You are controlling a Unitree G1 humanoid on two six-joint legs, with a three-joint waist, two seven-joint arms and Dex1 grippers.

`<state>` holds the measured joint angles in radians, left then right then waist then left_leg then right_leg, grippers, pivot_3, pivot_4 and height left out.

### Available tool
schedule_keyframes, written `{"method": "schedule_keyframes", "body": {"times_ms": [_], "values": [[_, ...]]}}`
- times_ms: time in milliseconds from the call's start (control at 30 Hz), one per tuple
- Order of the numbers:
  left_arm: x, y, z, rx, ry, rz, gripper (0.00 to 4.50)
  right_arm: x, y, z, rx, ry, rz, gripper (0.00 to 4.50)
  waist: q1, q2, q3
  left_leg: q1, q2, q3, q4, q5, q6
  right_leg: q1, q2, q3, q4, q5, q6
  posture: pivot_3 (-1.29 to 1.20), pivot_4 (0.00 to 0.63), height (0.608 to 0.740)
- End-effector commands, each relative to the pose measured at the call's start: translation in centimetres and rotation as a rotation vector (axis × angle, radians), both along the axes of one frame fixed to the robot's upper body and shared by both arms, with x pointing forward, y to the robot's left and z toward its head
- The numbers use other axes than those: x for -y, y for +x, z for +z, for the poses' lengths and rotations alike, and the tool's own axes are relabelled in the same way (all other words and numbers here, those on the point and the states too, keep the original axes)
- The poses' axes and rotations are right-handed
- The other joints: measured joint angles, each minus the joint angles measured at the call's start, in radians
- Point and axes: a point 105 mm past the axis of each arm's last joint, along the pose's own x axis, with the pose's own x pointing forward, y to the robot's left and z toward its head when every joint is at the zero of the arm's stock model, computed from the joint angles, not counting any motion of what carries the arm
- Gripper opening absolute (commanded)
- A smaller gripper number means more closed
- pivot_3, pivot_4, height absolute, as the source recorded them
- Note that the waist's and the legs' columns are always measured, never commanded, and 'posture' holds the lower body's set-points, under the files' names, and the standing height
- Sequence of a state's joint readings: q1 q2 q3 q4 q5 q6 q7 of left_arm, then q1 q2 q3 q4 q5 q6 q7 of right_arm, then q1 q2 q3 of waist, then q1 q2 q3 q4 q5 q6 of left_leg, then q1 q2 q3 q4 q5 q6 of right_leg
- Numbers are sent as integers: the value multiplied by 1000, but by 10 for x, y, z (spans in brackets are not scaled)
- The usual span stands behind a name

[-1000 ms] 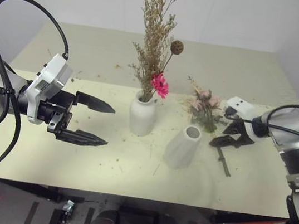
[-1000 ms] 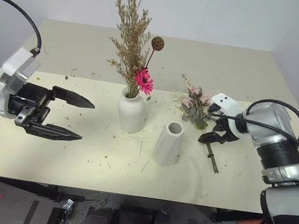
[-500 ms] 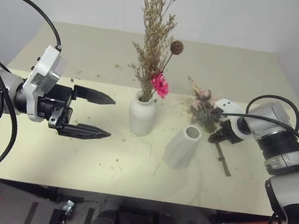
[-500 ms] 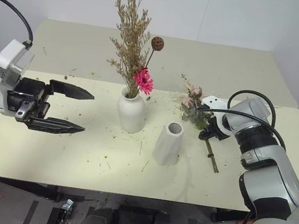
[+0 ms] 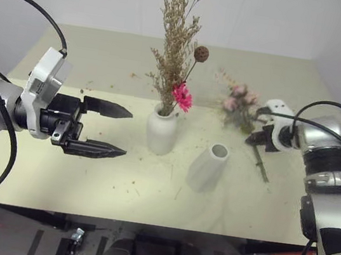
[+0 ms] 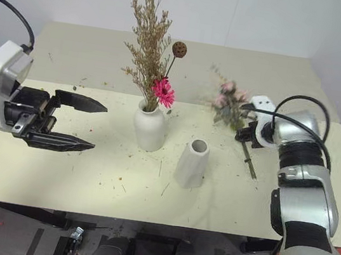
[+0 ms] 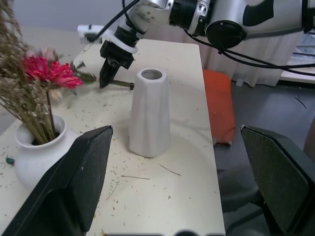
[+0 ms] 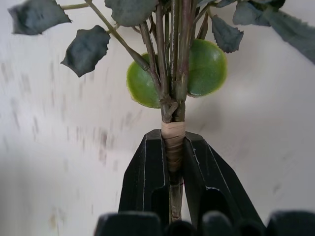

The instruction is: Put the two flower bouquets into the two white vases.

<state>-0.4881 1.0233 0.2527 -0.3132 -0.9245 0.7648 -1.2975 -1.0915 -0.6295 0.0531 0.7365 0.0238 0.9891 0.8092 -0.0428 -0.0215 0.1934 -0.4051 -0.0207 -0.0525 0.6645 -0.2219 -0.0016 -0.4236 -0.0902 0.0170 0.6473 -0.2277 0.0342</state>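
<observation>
The dried tan bouquet (image 5: pixel 177 45) with its magenta flower and brown seed head stands in the squat white vase (image 5: pixel 160 134) at the table's middle. The taller white vase (image 5: pixel 208 166) stands just right of it with an empty mouth. My right gripper (image 5: pixel 255 139) is shut on the taped stem (image 8: pixel 173 133) of the pink rose bouquet (image 5: pixel 238 104). The flower heads are raised toward the far side, and the stem's end trails toward me. My left gripper (image 5: pixel 124 133) hovers open and empty left of the squat vase, pointing at it.
Dried bits of plant litter the cream table (image 5: pixel 86 179). In the left wrist view an orange patch of floor (image 7: pixel 220 105) lies beyond the table's right edge. A white wall stands behind the table's far edge.
My right gripper has shut on the rose bouquet's stem and swung away, raising the flower heads off the table. The left gripper has hardly moved.
</observation>
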Motion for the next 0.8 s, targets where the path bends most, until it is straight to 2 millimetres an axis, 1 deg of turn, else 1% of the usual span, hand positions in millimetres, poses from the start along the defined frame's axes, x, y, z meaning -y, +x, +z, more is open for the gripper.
{"method": "schedule_keyframes", "body": {"times_ms": [33, 133, 167, 200, 267, 367, 500, 600, 700, 800], "values": [[-3, -6, 10, 42, -42, -19, 4500, 5, 3, 34, 263, 95, 8, 240, 0, 0, 0, 0, 0, 0, 0, 0, 0, 0, 0, 0, 0, 0, 0, 0, 150, 740], [-3, -11, 12, 49, -60, -52, 4500, 3, -2, 55, 425, 202, 18, 240, -1, 0, 0, 0, 0, 0, 0, 0, 0, 0, 0, 0, 0, 0, 0, 0, 150, 740], [-4, -13, 12, 50, -61, -69, 4500, 0, -7, 68, 515, 282, 54, 240, -3, 0, 0, 0, 0, 0, 0, 0, 0, 0, 0, 0, 1, 0, 0, 0, 150, 740], [-4, -14, 13, 51, -58, -81, 4500, -3, -15, 80, 579, 350, 108, 240, -5, 0, 0, 1, 0, 0, 0, 0, 0, 0, 0, 1, 1, 0, 0, 0, 150, 740], [-5, -14, 13, 52, -52, -91, 4500, -11, -32, 98, 643, 472, 232, 240, -4, 0, 0, 1, 1, 0, 0, 0, 0, 0, 1, 1, 1, 0, 0, 0, 150, 740], [-5, -11, 12, 54, -42, -92, 4500, -25, -55, 116, 688, 566, 400, 240, -3, 0, 0, 1, 1, 0, 0, 0, 0, 0, 1, 1, 1, 0, 0, 0, 150, 740], [-5, -10, 9, 47, -33, -93, 4500, -29, -77, 134, 750, 680, 536, 240, 0, 0, 0, 3, 2, 0, 0, 0, 0, 2, 1, 0, 0, 0, 0, 0, 150, 740], [-5, -10, 7, 42, -30, -93, 4500, -33, -91, 146, 781, 729, 617, 240, 0, 0, 0, 2, 1, 0, 0, 0, 0, 2, 1, 0, 0, 0, 0, 0, 150, 740], [-5, -9, 7, 41, -29, -90, 4500, -39, -103, 152, 784, 784, 684, 240, 1, 0, 0, 2, 2, 0, 0, 0, 0, 1, 1, 0, 0, 0, 0, 0, 150, 740], [-5, -8, 6, 38, -27, -91, 4500, -46, -114, 151, 781, 821, 743, 240, 0, 0, 0, 2, 2, 0, 0, 0, 0, 2, 1, 1, 0, 0, 0, 0, 150, 740]]}}
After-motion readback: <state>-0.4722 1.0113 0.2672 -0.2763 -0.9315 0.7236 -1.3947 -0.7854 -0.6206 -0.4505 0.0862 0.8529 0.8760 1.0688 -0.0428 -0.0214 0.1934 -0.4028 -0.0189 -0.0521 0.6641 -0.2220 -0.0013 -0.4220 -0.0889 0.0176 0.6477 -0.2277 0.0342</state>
